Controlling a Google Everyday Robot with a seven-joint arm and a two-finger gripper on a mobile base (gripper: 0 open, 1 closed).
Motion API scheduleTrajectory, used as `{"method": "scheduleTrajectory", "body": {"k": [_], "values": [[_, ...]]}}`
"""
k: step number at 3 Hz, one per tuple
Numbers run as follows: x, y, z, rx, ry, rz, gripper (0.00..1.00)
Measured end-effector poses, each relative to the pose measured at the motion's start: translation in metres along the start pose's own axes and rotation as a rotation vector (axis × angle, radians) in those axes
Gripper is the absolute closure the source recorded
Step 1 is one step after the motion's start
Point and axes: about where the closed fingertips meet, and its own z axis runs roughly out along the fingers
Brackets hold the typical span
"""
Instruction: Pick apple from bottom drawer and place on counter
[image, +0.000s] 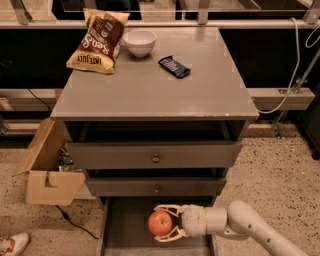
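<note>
At the bottom left corner we see part of a white and red shoe on the speckled floor; just to its right an open cardboard box stands on the floor against the left side of the cabinet.

On the table, the flat grey top of the cabinet, we note three items in the rear half:
- a brown chip bag lies at the rear left corner;
- a white bowl stands upright just beside the bag's right edge;
- a dark blue snack bar lies flat to the right of the bowl, apart from it and set at an angle.

Below the table, the upper knobbed drawer and the middle knobbed drawer each show a dark gap above the front panel; the bottom drawer is pulled out towards the camera, with its grey floor exposed.

The apple is above the bottom drawer, near the middle of its width; it is raised off the drawer floor.

The end effector reaches over the bottom drawer from the right; its two pale fingers curve round the apple, one on the far side and one on the near side, both in contact, so the end effector is pinching the apple. The white arm runs off towards the lower right edge.

At the far right a white cable hangs from the rear rail down towards the ledge beside the cabinet.
</note>
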Motion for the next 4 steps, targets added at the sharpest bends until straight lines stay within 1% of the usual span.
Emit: {"method": "scheduleTrajectory", "body": {"k": [1,2,3,4], "values": [[-0.071,-0.024,-0.036,0.031,0.015,-0.010,1.00],[-0.123,-0.037,-0.057,0.049,0.153,-0.084,1.00],[-0.141,-0.046,-0.064,0.040,0.221,-0.131,1.00],[-0.146,-0.050,-0.065,0.063,0.202,-0.119,1.00]]}}
